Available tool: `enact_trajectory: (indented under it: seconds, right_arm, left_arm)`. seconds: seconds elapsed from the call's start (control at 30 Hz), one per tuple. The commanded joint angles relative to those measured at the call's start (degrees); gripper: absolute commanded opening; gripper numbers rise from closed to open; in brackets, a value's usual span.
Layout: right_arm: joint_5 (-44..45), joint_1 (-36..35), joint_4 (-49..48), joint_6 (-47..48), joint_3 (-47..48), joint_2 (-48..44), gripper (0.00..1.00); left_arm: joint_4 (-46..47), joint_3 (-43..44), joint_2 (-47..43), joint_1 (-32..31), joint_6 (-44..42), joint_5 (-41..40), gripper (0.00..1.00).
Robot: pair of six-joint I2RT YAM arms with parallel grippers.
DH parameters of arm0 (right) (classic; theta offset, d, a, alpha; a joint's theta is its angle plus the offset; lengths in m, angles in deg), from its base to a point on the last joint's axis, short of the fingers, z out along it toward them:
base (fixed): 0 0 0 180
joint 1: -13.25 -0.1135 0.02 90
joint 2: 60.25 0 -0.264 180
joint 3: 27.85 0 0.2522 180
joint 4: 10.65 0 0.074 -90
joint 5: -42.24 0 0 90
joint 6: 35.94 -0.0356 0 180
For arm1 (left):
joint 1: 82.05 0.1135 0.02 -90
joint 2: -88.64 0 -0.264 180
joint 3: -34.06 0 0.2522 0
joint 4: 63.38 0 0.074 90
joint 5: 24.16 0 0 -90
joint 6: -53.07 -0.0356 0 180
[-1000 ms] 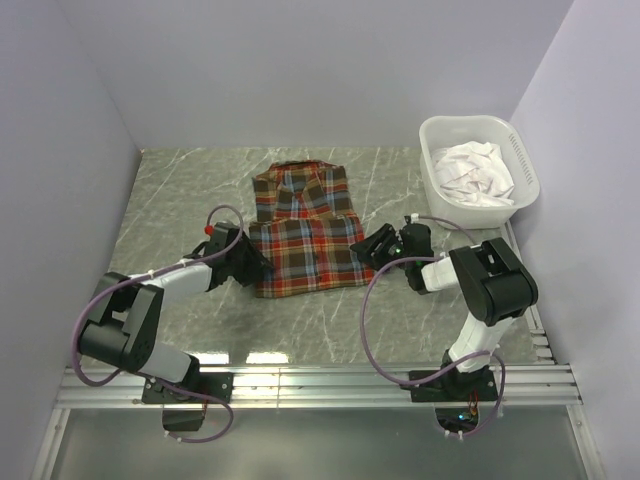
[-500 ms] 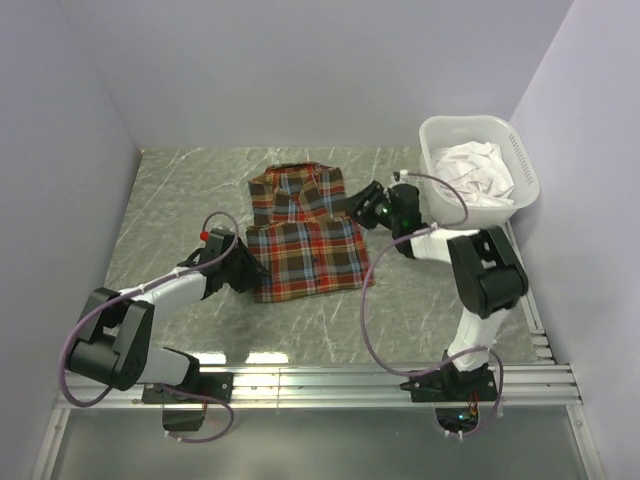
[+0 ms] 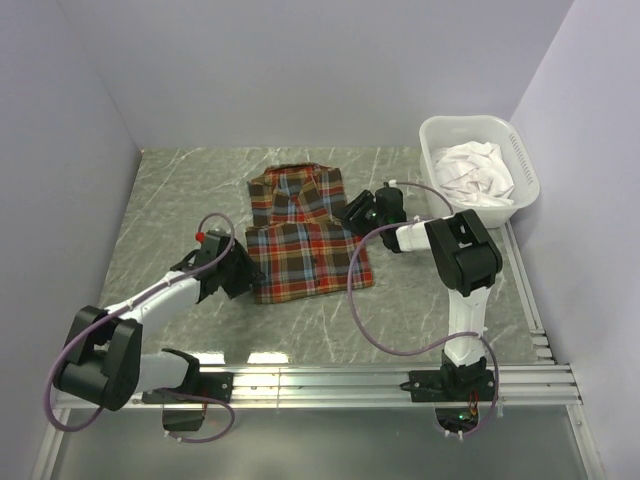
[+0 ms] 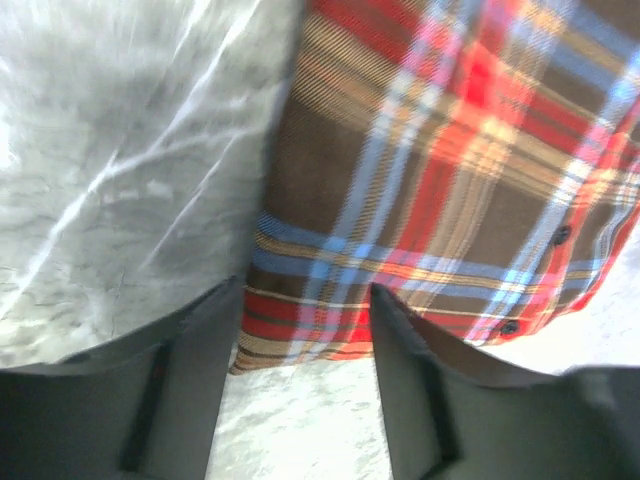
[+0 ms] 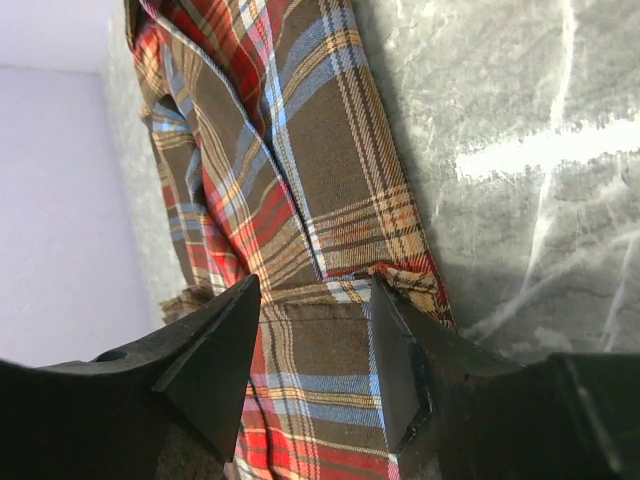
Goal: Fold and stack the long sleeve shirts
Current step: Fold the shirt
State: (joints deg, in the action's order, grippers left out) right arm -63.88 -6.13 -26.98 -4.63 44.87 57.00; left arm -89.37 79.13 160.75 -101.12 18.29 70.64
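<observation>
The plaid long sleeve shirt (image 3: 305, 240) lies folded on the marble table, collar toward the back wall. My left gripper (image 3: 243, 276) is open at the shirt's near left corner. In the left wrist view the corner's hem (image 4: 330, 330) shows between my open fingers (image 4: 200, 380), and my left gripper (image 4: 305, 310) holds nothing. My right gripper (image 3: 353, 211) is open at the shirt's right edge near the shoulder. In the right wrist view it (image 5: 315, 305) straddles a fold of plaid cloth (image 5: 330, 360) without pinching it.
A white basket (image 3: 438, 178) with white cloth (image 3: 475, 170) in it stands at the back right. Purple walls close in the table on three sides. An aluminium rail (image 3: 320, 385) runs along the near edge.
My right gripper has moved from the shirt's middle right edge up toward the shoulder. My left gripper has slid slightly toward the near left corner. The shirt's near right edge has shifted a little.
</observation>
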Motion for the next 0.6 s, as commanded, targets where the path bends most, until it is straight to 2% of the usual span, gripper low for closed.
enact_trajectory:
  seconds: [0.0,0.07,0.17,0.2,0.33,0.47,0.57]
  right_arm:
    - [-0.31,-0.40,4.59,6.04,2.73,-3.42,0.56]
    - [-1.71,-0.66,8.27,10.69,3.26,-7.19,0.57]
    - [-1.02,-2.15,18.02,18.16,5.02,-12.65,0.58]
    - [-1.02,-2.85,20.57,19.92,5.81,-13.88,0.58]
    - [-0.06,-7.95,33.56,28.17,6.69,-18.45,0.58]
    - [2.23,-16.11,40.54,32.24,6.96,-21.00,0.57]
    - [2.76,-19.46,42.65,33.47,6.08,-21.45,0.57]
  left_arm:
    - [-4.37,7.08,-3.29,0.00,-5.03,-4.44,0.62]
    - [-6.57,12.25,-3.21,0.00,-8.80,-7.41,0.74]
    - [-8.33,20.70,0.11,0.00,-13.20,-10.76,0.83]
    - [-8.51,22.90,1.61,0.00,-14.17,-11.56,0.84]
    - [-8.43,33.27,11.27,0.17,-16.98,-14.20,0.79]
    - [-8.34,46.19,25.74,0.44,-18.57,-14.73,0.71]
    - [-8.95,55.06,35.50,0.61,-20.50,-14.55,0.67]
